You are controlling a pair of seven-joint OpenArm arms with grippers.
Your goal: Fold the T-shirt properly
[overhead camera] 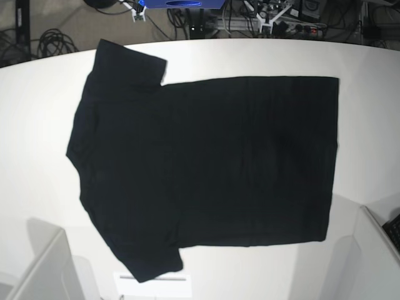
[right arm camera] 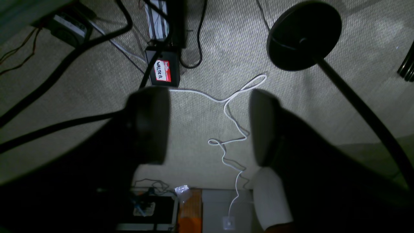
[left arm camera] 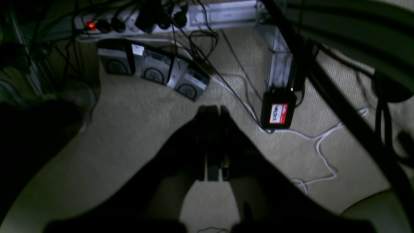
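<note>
T-shirt (overhead camera: pixel 206 169) lies flat, plain black, on white table (overhead camera: pixel 37 125).

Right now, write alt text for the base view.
A large black short-sleeved cloth T-shirt lies spread flat, plain side up, on a white table, with its sleeves toward the left and its hem toward the right. Both grippers are at the top edge of this view; cables lie beyond the table's far edge.

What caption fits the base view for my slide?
Black T-shirt spread flat, plain side up, on a white table, unfolded.
</note>
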